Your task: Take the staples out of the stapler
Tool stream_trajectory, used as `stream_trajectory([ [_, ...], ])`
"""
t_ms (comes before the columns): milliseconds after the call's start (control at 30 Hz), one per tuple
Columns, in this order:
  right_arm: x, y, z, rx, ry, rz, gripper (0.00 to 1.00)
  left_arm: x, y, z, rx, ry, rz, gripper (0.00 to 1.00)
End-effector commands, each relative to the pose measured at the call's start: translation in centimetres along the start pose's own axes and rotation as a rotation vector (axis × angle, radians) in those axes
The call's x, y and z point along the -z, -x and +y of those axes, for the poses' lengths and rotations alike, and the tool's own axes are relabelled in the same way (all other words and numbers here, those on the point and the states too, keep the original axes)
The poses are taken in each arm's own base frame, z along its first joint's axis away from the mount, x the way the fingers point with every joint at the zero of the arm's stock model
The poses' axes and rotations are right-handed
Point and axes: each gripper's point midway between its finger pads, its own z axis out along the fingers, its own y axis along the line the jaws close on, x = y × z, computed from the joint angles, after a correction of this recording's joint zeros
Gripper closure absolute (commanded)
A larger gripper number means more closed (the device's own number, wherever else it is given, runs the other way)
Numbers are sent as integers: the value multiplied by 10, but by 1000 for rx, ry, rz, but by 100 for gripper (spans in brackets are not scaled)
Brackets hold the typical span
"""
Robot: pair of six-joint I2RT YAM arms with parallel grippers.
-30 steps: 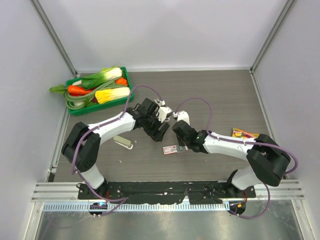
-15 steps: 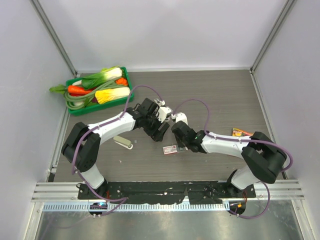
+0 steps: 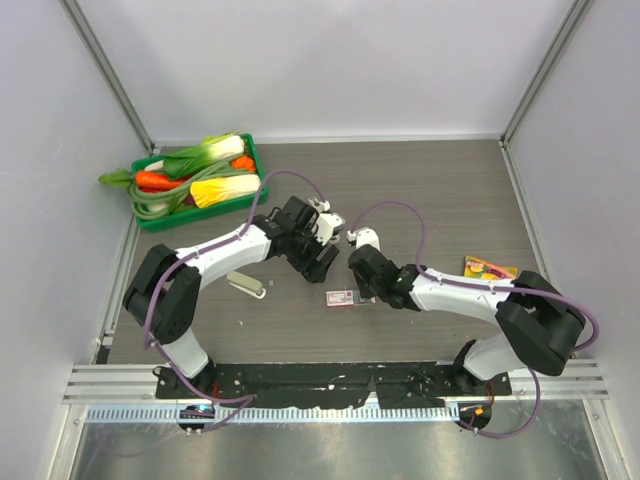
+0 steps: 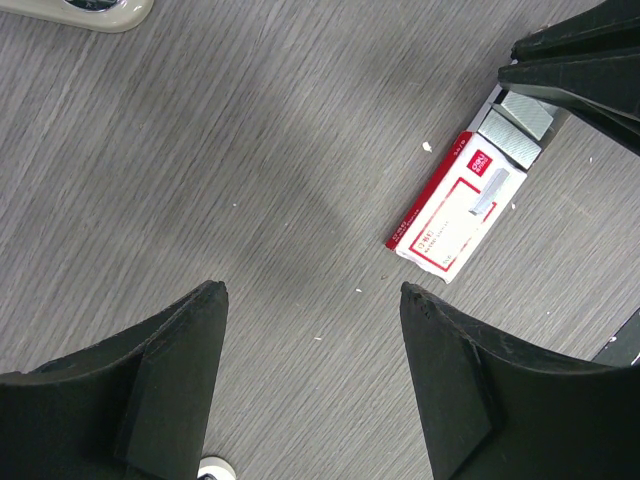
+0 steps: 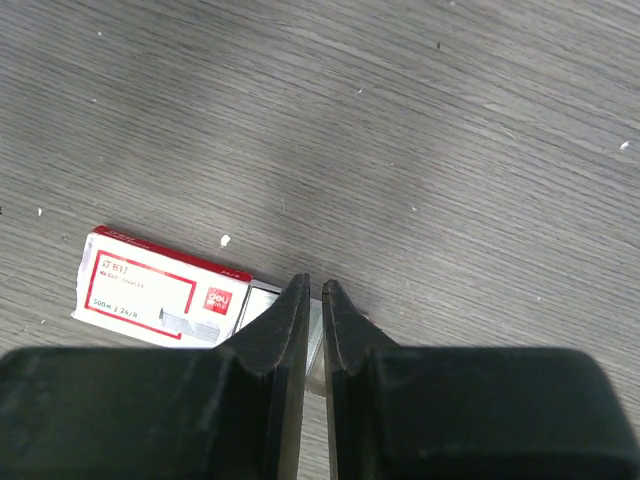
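My right gripper (image 3: pixel 362 296) (image 5: pixel 315 285) is down at the table, its jaws almost closed with only a hairline gap. Its tips sit over short grey metal pieces (image 4: pixel 514 128) (image 5: pixel 318 335) lying against the end of a red-and-white printed box (image 3: pixel 341 298) (image 5: pixel 165 295) (image 4: pixel 455 210). I cannot tell whether these pieces are the staples or part of the stapler. No black rear end shows. My left gripper (image 3: pixel 322 262) (image 4: pixel 312 290) is open and empty, hovering over bare table just left of the box.
A beige rounded stapler-like thing (image 3: pixel 246 284) (image 4: pixel 80 8) lies left of the left gripper. A green tray (image 3: pixel 160 222) of vegetables stands at the back left. A colourful packet (image 3: pixel 488 267) lies at the right. Small white crumbs dot the table.
My right wrist shifted slightly left and then back right beside the box. The box and the left arm have stayed in place.
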Motion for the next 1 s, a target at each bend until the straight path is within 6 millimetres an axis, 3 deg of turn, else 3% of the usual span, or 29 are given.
stream_trajectory([
  [0, 7, 17, 0, -18, 1, -52, 84, 9, 18, -1, -11, -2, -59, 27],
  [333, -13, 19, 6, -5, -20, -35, 85, 11, 16, -1, -14, 0, -60, 27],
  [967, 7, 4, 4, -38, 28, -22, 90, 11, 17, -1, -14, 2, -63, 27],
])
